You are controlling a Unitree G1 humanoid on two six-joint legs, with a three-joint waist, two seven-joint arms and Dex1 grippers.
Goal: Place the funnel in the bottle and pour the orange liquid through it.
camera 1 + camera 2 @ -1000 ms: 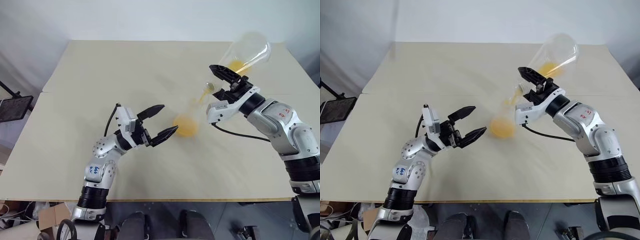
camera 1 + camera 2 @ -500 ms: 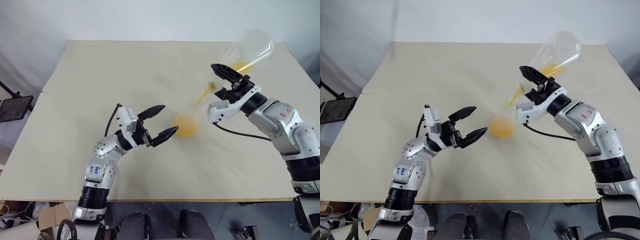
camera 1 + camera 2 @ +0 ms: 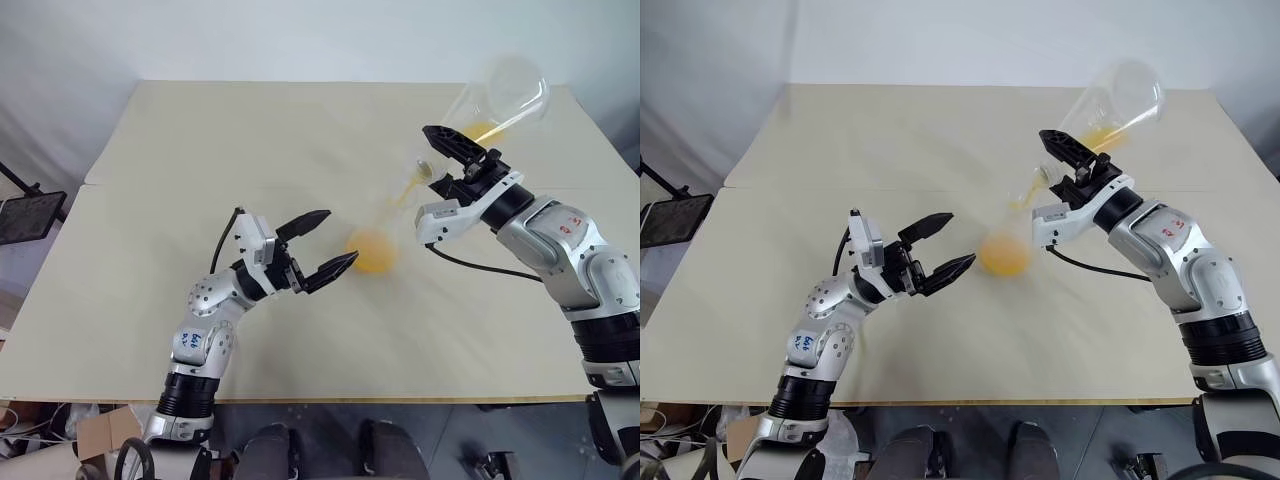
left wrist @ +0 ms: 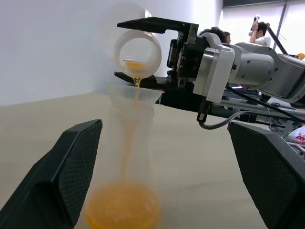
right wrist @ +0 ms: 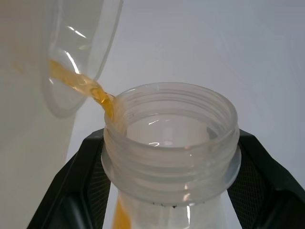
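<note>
Two clear vessels are in play. The transparent, wide-based bottle [image 3: 375, 235] stands upright on the beige tabletop [image 3: 200, 150], with the small clear plastic funnel [image 4: 136, 95] seated in its neck. The bright orange liquid [image 3: 372, 252] pools in its base, fed by a thin stream from above.

The right gripper [image 3: 430, 155] has its jaws pinching the threaded neck of a clear tilted pouring flask [image 3: 500, 95], mouth just over the funnel. The left gripper [image 3: 338, 236] waits just beside the bottle, jaws spread wide and touching nothing.

The bottle looks light, smooth and slippery, steadied only by the little liquid inside. The funnel merely rests there and would likely tip at a nudge. The safest hold is probably low on the bottle's body, below the funnel.
</note>
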